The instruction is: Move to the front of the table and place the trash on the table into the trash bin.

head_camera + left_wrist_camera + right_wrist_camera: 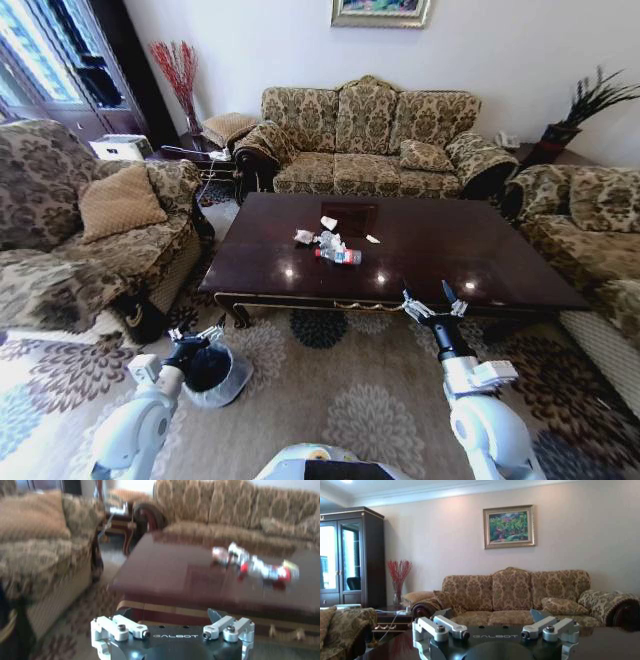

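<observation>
The dark glossy table [440,250] stands in front of me. Near its middle lies the trash: white paper scraps [305,236] and a small clear bottle [340,256] with a red-and-blue label. The left wrist view shows the same trash [250,564] blurred on the table [165,573]. The bag-lined trash bin [225,385] sits on the carpet at the lower left. My left gripper [198,335] hangs open just above it, also visible as left gripper [170,612]. My right gripper [431,297] is open and empty at the table's near edge, seen too as right gripper [491,613].
A patterned sofa [370,140] stands behind the table, with an armchair [80,230] on the left and another [585,215] on the right. Small side tables occupy the back corners. Patterned carpet [340,390] lies between me and the table.
</observation>
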`<state>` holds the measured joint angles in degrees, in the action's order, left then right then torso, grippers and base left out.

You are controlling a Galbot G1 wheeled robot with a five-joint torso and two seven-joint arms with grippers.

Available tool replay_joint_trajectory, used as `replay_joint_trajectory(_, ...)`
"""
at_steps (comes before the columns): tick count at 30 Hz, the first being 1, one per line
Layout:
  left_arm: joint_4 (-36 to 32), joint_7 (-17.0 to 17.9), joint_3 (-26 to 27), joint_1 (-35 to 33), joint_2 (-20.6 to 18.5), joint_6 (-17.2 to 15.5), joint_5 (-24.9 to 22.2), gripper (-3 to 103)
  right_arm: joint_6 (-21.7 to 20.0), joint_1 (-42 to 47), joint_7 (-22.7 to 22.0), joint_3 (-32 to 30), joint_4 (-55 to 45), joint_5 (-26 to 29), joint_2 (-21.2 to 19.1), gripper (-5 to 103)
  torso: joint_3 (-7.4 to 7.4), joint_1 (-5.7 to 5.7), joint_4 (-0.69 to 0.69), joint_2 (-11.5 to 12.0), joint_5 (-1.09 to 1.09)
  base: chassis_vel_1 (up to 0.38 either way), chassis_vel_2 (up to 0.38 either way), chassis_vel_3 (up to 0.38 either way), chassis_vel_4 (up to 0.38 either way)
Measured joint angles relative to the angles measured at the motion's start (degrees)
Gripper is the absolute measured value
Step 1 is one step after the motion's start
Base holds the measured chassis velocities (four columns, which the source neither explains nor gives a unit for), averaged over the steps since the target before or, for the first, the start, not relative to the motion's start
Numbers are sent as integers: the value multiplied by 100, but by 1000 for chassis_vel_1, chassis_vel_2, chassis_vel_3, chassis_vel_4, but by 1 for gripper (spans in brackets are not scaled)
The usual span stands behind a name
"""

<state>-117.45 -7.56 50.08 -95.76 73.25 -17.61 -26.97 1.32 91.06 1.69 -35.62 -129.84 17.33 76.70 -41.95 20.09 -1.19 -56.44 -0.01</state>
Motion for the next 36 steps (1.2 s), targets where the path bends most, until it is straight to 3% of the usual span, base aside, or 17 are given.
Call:
replay_joint_trajectory(13, 1685, -122, -477, 240, -436, 130, 386, 100, 172, -71, 101, 82, 340, -52, 147, 100, -7, 14, 1, 9, -1, 18, 60, -33, -58)
replay_joint_trajectory(15, 2022, -114, -634, 284, -554, 149, 383, 100, 211, 6, 466, 17, 405, -50, 163, 100, -5, 8, 0, 8, -1, 87, 113, -125, -109)
replay_joint_trajectory(26, 2867, -31, -1010, 814, -942, 152, 279, 100, 618, 50, 801, -31, 582, 170, 48, 100, -4, 7, 0, 7, -3, 211, 178, -186, -176)
replay_joint_trajectory(28, 3627, -52, -1364, 1372, -1080, 217, 253, 100, 617, 183, 845, -126, 601, 107, -46, 100, -4, 9, 0, 7, 0, 94, 73, -66, -94)
replay_joint_trajectory(31, 4099, -106, -1624, 1697, -1095, 280, 258, 100, 562, 329, 855, -190, 506, 241, -165, 100, -5, 9, 1, 7, 5, -18, -15, 10, 13)
replay_joint_trajectory(36, 5159, -164, -2050, 2395, -967, 689, 513, 98, 545, 556, 776, -352, 358, 522, -371, 100, -5, 9, 2, 7, 0, -60, -73, 26, 24)
